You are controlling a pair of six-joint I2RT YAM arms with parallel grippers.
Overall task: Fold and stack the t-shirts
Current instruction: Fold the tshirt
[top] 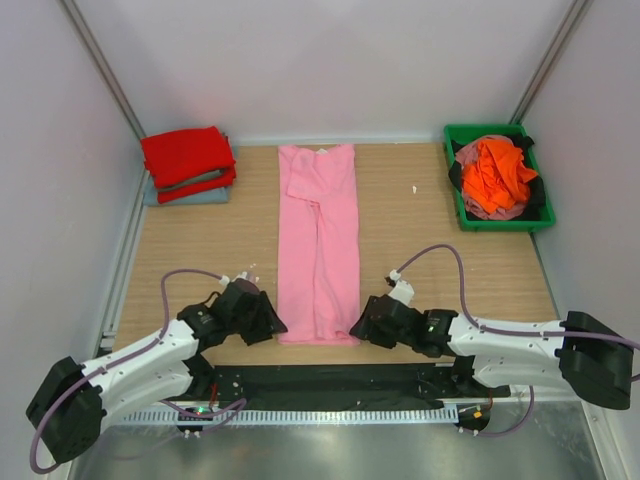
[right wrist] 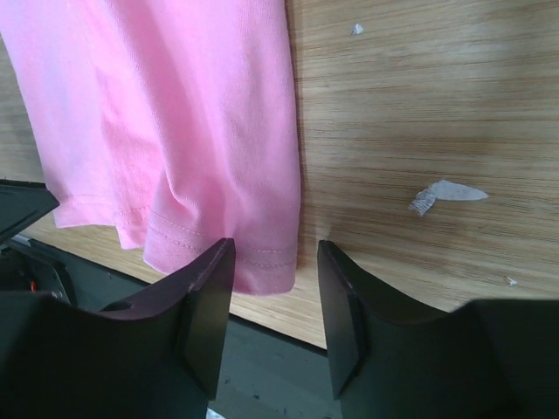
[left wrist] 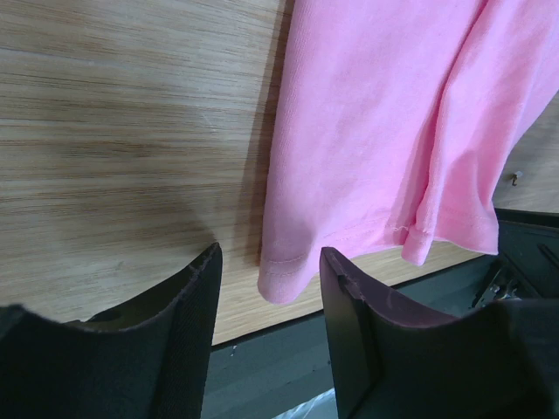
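Now my L gripper point(left wrist: 269, 257) has its 2 black fingers apart, w/ the near left corner of the soft light pink t-shirt point(top: 318, 250) in the gap, not pinched. My R gripper point(right wrist: 275, 249) is the same at the near right corner: fingers apart, hem between them, no squeeze. Pink shirt lies flat & long down the middle of the wooden table point(top: 200, 240), folded narrow. Far left: folded bright red t-shirt point(top: 187, 155) on top of a folded grey-blue t-shirt point(top: 190, 197). Far right: crumpled orange t-shirt point(top: 495, 175) in the green plastic bin point(top: 500, 225).
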